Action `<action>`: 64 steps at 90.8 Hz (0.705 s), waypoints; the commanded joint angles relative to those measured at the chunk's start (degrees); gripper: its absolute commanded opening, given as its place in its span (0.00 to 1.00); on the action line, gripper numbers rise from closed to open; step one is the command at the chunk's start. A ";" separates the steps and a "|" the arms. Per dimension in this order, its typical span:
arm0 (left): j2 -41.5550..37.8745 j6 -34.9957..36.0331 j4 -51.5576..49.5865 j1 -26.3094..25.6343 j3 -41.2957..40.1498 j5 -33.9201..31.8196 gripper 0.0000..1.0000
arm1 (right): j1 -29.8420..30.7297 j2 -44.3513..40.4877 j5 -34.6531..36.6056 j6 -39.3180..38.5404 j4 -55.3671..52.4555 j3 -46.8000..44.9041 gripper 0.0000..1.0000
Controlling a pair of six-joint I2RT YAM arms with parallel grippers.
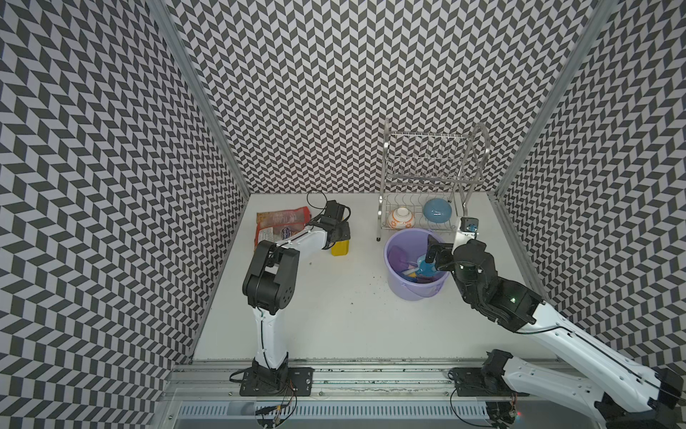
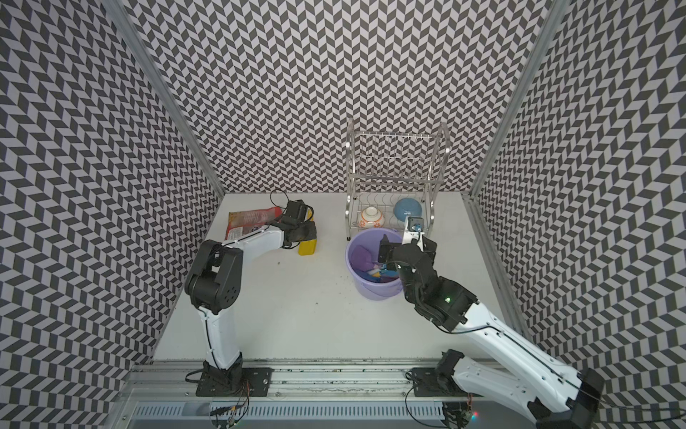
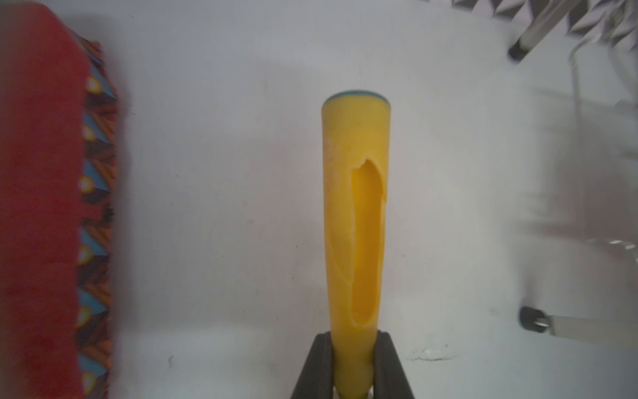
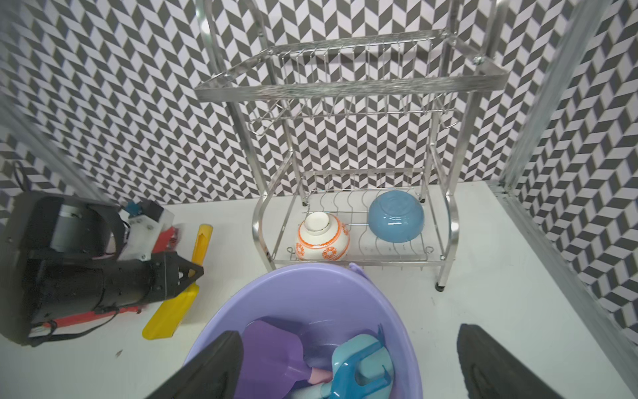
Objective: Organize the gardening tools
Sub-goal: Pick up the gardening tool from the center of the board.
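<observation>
Down at the left gripper [image 3: 352,336]: clamped on the handle of the yellow scoop [image 3: 355,207], black fingers [image 3: 319,362] pressing in from both sides. Thin blue band around the far end of that handle. Low over the white table [image 1: 334,315], touching it or just off it, hard to call. One tool out here on the table, and only one.

Just beside it, one red snack bag [image 1: 282,223], flat on the table. White panel and dark round logo on the bag in both top views, print far too small to read.

Across to the right gripper [image 4: 348,330]: spread wide, nothing between the pads, hanging over the mouth of the lavender bucket [image 4: 310,273]. One bucket, upright. Down inside: one purple scoop [image 4: 269,349] against the wall, then blue tools [image 4: 345,362] piled beside it, with a flash of yellow in a top view. Too overlapped for a firm count.

Right behind the bucket, one two-tier wire dish rack [image 4: 348,86]. On its lower tier, two bowls: one white with orange rings [image 4: 322,238], one plain blue [image 4: 395,221], well apart.
</observation>
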 commanded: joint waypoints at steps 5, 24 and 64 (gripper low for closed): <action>-11.49 -11.66 10.80 0.21 -3.23 2.84 0.00 | -0.21 -1.66 -9.76 -0.11 9.01 -3.41 1.00; -21.66 -24.99 21.25 0.01 -11.74 5.64 0.00 | -0.23 0.01 -21.31 0.18 17.55 -6.17 0.90; -31.20 -44.93 35.71 -7.08 -21.63 5.57 0.00 | 0.10 5.39 -32.84 0.58 28.98 -5.20 0.83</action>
